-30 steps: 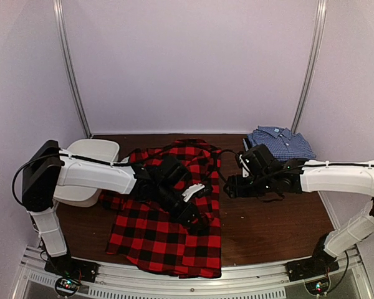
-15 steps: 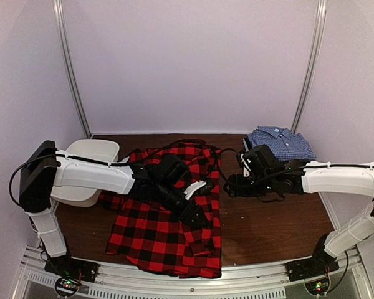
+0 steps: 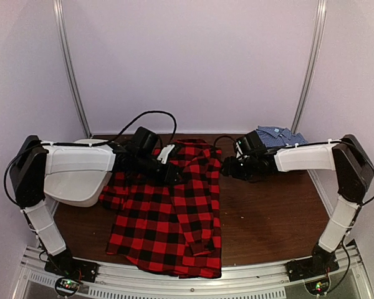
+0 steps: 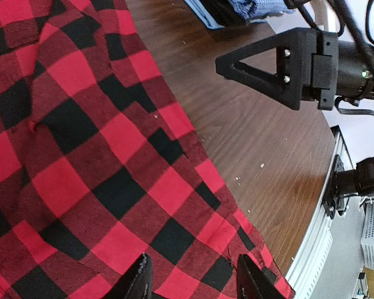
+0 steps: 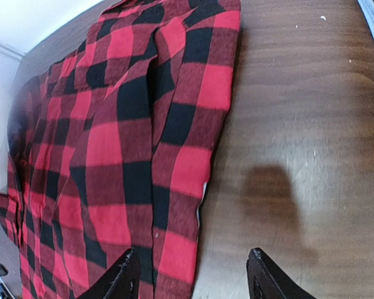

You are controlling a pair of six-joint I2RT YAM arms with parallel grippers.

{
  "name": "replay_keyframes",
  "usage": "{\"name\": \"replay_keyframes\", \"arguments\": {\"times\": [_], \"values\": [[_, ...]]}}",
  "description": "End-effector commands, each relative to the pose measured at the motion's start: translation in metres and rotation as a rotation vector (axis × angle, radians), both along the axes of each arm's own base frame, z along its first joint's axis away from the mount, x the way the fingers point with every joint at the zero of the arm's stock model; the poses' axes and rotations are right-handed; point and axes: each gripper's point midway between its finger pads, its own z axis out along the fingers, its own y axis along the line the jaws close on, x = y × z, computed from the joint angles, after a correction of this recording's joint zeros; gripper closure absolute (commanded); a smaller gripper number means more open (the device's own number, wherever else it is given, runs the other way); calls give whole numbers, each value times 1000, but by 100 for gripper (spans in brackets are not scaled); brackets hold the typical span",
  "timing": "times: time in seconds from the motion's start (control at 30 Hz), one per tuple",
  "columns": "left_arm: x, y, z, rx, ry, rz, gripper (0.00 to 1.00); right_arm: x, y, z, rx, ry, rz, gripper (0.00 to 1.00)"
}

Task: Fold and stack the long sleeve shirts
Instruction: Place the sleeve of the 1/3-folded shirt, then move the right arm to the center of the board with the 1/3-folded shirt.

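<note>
The red-and-black plaid shirt (image 3: 168, 215) lies spread flat in the middle of the brown table (image 3: 268, 212), its right side folded inward. The blue-and-white check shirt (image 3: 280, 135) sits folded at the back right, partly behind my right arm. My left gripper (image 3: 173, 172) hovers open over the plaid shirt's upper part, and in the left wrist view the left gripper (image 4: 193, 283) has only plaid cloth (image 4: 81, 156) below it. My right gripper (image 3: 227, 167) is open just beyond the shirt's right edge. In the right wrist view the right gripper (image 5: 193, 277) straddles that edge (image 5: 199, 156), holding nothing.
A white plastic tub (image 3: 75, 193) stands at the left, mostly behind my left arm. The metal rail (image 3: 174, 277) runs along the table's front edge. White walls close in the back and sides. Bare wood lies right of the plaid shirt.
My left gripper opened, let go of the plaid cloth near the shirt's middle and drew back toward the collar end. The right gripper also pulled back and up toward the far side.
</note>
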Motion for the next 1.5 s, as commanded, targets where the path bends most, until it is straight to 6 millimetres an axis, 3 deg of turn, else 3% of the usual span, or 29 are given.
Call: {"name": "replay_keyframes", "arguments": {"times": [0.0,0.37,0.63,0.8,0.93,1.17,1.47], "values": [[29,0,27,-40,-57,55,53,48,7,1,67,-35,8,41],[64,10,31,-48,-45,75,53,132,2,-47,77,0,-43,44],[71,18,30,-45,-37,87,53,163,6,-64,80,3,-52,52],[74,24,32,-36,-44,98,53,174,8,-66,88,-5,-50,73],[73,25,30,-26,-41,98,53,190,0,-61,56,-22,-56,100],[68,30,23,-8,-22,104,53,223,-25,-43,-2,-64,-55,100],[66,34,23,4,-15,125,53,255,-64,-44,-76,-71,-77,100]]}}
